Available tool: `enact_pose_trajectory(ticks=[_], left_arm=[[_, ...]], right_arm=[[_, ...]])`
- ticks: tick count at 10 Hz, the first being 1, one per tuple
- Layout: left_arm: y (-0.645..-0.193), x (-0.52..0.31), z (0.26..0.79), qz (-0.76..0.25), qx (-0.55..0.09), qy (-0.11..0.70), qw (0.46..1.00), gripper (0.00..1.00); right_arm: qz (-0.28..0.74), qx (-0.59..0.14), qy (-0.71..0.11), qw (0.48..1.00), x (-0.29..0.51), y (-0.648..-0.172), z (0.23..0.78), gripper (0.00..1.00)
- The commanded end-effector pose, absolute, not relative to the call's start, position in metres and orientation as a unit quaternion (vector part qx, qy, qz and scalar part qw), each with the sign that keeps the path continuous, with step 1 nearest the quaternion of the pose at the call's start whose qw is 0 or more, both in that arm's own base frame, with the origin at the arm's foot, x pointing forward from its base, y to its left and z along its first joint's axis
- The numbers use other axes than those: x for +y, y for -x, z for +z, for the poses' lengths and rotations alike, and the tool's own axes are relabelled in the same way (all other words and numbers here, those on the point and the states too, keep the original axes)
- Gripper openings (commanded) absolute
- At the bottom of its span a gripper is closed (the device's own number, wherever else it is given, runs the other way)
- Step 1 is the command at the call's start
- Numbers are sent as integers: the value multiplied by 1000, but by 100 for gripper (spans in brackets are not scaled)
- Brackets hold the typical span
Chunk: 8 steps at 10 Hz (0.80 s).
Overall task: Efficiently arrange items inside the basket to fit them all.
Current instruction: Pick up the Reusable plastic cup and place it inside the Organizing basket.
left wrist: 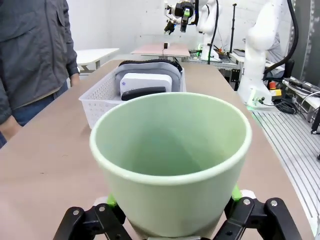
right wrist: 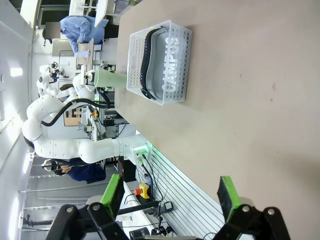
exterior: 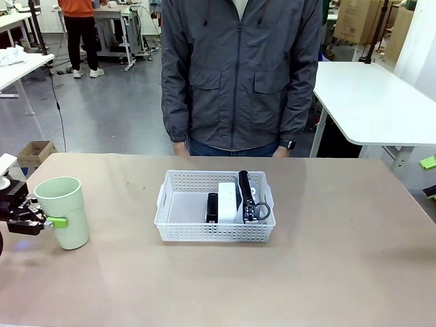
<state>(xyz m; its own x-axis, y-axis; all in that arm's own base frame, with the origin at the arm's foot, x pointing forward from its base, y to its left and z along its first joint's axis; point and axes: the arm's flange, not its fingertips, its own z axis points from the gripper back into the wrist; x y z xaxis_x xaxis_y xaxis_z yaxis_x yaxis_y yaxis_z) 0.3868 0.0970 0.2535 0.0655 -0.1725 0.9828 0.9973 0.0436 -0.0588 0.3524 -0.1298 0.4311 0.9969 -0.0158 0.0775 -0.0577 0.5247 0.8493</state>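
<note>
The pale green cup point(exterior: 63, 211) stands upright on the table's left side, well left of the basket. My left gripper point(exterior: 60, 219) is shut on the cup about halfway up; in the left wrist view its green pads press both sides of the cup point(left wrist: 170, 160). The white lattice basket point(exterior: 178, 233) sits mid-table. Its right half holds a grey zip pouch on edge, a white box point(exterior: 227, 202) and a black stapler point(exterior: 212, 206). My right gripper point(right wrist: 170, 195) hangs open over bare table, far from the basket point(right wrist: 135, 55).
A person in a grey jacket point(exterior: 242, 75) stands at the far edge behind the basket, hands down. The left half of the basket floor point(exterior: 187, 204) is bare. A white table point(exterior: 381, 102) stands behind on the right.
</note>
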Motion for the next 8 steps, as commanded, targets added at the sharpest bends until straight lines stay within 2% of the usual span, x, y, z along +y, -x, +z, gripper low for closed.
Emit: enact_pose_trajectory(ticks=[1,3,4,5,6,7,8], left_arm=[[-383,102,255,-524,-455,454,558,0],[-379,102,263,-524,-466,450,552,0],[-375,103,272,-525,-471,445,552,30],[-368,104,292,-518,-479,438,558,30],[-360,109,326,-483,-457,460,589,0],[-343,120,364,-463,-452,462,606,30],[-325,128,394,-456,-470,449,608,0]], right_arm=[[17,-33,-484,874,-133,-349,434,100],[17,-33,-484,874,-133,-349,434,100],[17,-33,-484,874,-133,-349,434,100],[17,-33,-484,874,-133,-349,434,100],[17,-33,-484,874,-133,-349,434,100],[17,-33,-484,874,-133,-349,434,100],[17,-33,-484,874,-133,-349,434,100]])
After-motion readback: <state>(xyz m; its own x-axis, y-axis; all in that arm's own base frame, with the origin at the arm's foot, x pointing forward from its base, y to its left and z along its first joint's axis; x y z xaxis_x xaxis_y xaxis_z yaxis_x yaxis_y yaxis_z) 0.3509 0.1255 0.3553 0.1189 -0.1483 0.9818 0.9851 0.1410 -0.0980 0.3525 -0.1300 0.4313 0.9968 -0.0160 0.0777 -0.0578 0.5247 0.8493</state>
